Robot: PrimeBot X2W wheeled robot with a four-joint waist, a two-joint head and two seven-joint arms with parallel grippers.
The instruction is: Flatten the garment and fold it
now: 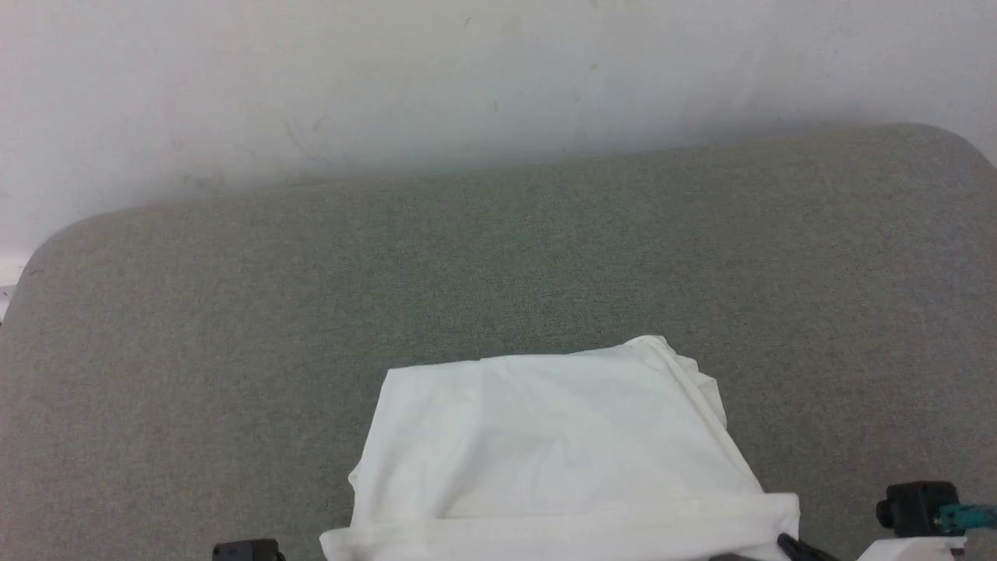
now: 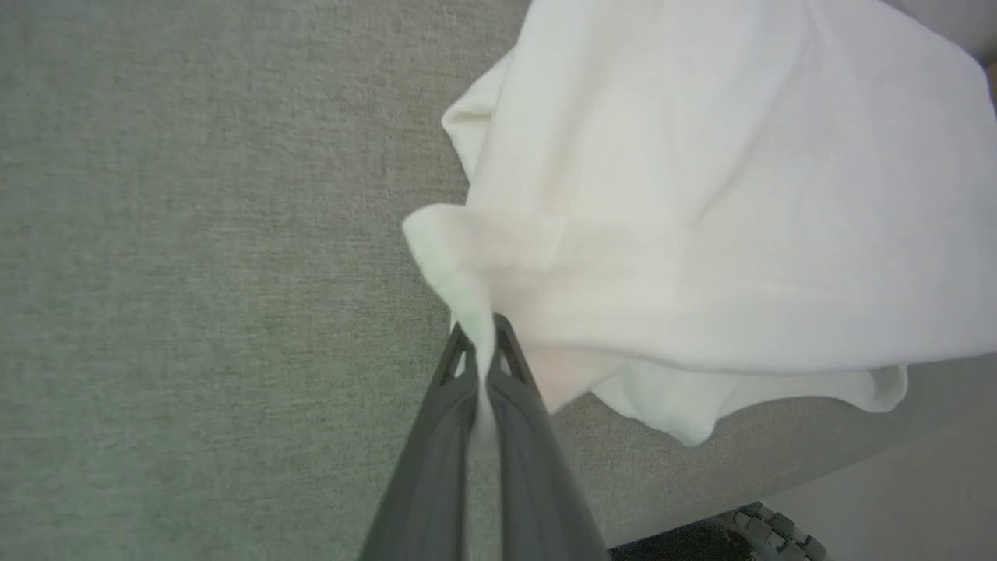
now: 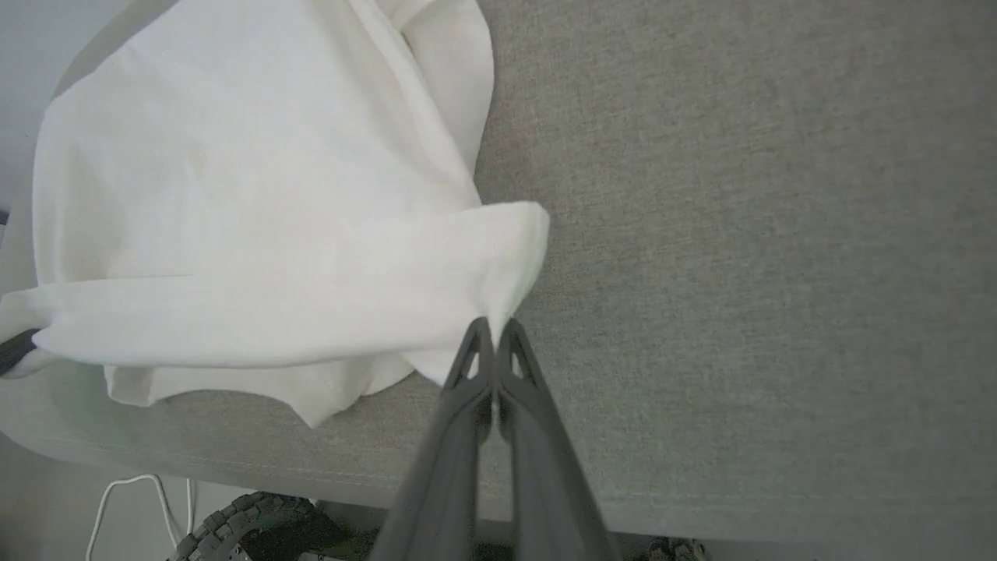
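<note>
The left tool (image 2: 483,331) is clamped on one near corner of the garment (image 1: 545,436), and the right tool (image 3: 493,331) pinches the other. The garment lies half-folded at 6 o'clock on the desk (image 1: 498,257), near edge lifted. Done well, I judge, both corners travel level toward 12 o'clock, cloth taut between them, then lower together so no crease gets trapped underneath.

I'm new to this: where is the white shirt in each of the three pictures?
Head view: the shirt lies bottom centre, running off the lower edge.
Left wrist view: upper right, a corner pinched in the left gripper.
Right wrist view: upper left, a corner pinched in the right gripper.
Shared landmark: the grey cushioned surface under it.
</note>
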